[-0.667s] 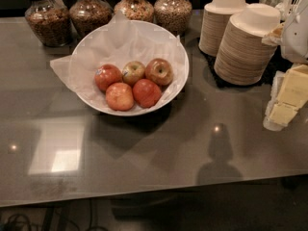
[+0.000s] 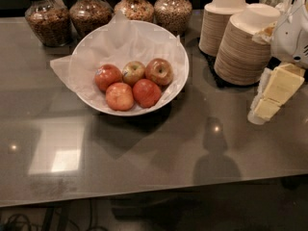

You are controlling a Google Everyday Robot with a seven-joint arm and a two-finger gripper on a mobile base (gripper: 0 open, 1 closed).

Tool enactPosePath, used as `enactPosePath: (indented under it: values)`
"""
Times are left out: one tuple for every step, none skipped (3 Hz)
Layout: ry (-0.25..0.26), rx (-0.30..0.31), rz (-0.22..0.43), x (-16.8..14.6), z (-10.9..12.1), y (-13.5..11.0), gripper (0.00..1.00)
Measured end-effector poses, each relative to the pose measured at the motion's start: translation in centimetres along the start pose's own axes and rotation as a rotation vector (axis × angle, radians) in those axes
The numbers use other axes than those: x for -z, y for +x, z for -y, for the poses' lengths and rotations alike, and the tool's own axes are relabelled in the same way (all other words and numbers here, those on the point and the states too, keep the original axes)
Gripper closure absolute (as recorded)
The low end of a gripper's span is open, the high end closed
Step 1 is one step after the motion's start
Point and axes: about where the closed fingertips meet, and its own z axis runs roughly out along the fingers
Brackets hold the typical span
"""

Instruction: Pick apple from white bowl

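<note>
We want the apple (image 2: 159, 71). It is dull red, with a yellow patch around its stem hole. It sits in the bowl (image 2: 185, 76), on the far right side of the fruit pile. The bowl stands on the worktop (image 2: 144, 162), left of the middle.

A pale yellow-green apple (image 2: 133, 72) touches our apple on its left. A red apple (image 2: 146, 92) sits just in front of it. The bowl wall and crinkly paper (image 2: 120, 40) are close on its right and far sides.

Our claw (image 2: 273, 96) is at the right edge, over the worktop and well apart from the bowl. It is near the paper bowls (image 2: 240, 47). It is wide open.

We think the apple is hard, a bit heavy, round and smooth. It could slip or roll. A hard squeeze could bruise it.

We think it is best to come down from above and hold it across its wide middle. The sides with room look best. We should watch that the paper does not get caught.
</note>
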Motion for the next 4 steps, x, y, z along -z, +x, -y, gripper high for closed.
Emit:
enactPosePath:
  values:
    - [0.019,0.077,0.144,-2.5,1.9,-4.7,0.00]
    - [0.019,0.077,0.144,-2.5,1.9,-4.7,0.00]
    - [0.018,0.122,0.211,-3.0,1.3,-7.7,0.00]
    - [0.014,0.228,0.242,-3.7,0.3,-11.7,0.00]
